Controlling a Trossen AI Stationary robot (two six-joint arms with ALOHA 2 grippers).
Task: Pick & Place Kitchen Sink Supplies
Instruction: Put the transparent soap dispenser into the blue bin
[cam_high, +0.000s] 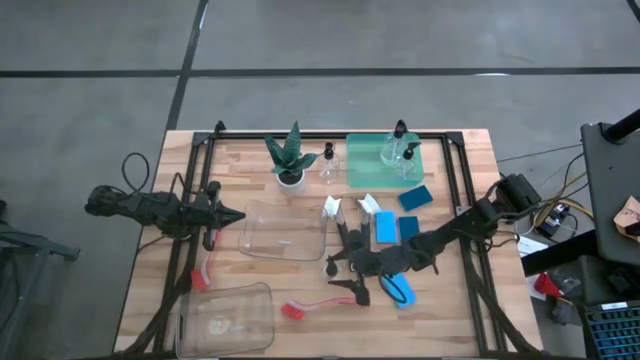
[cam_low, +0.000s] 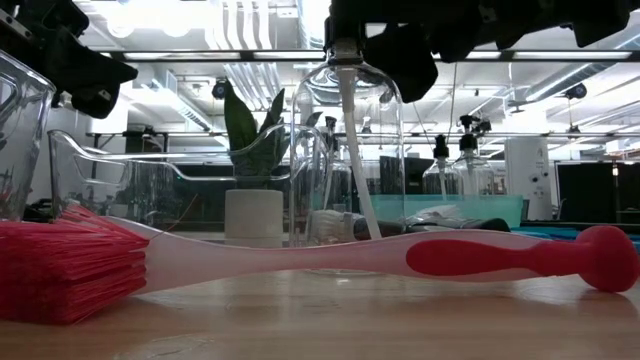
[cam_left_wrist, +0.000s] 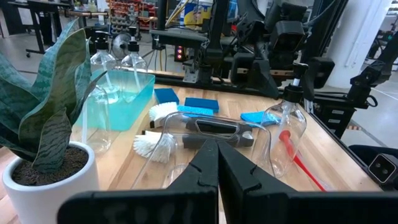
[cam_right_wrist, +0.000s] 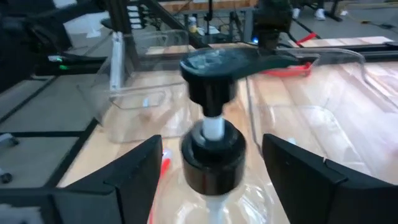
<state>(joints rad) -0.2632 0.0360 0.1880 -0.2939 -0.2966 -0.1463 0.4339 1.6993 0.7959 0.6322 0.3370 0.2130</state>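
A clear bottle with a black pump top (cam_right_wrist: 211, 68) stands upright on the table, also seen in the low view (cam_low: 345, 170) and the left wrist view (cam_left_wrist: 287, 134). My right gripper (cam_right_wrist: 211, 146) is open above it (cam_high: 342, 263), one finger on each side of the bottle's black collar, with a gap on both sides. My left gripper (cam_left_wrist: 217, 158) is shut and empty at the table's left (cam_high: 238, 214). Blue sponges (cam_high: 385, 229) and white-headed brushes (cam_high: 332, 208) lie mid-table. A red brush (cam_low: 300, 260) lies near the front edge (cam_high: 300, 309).
Two clear bins stand at mid-left (cam_high: 283, 232) and front left (cam_high: 225, 318). A green tray (cam_high: 370, 172) at the back holds two bottles. A plant in a white pot (cam_high: 290, 165) and another bottle (cam_high: 328, 166) stand beside it. Another red brush (cam_high: 205, 272) lies at the left.
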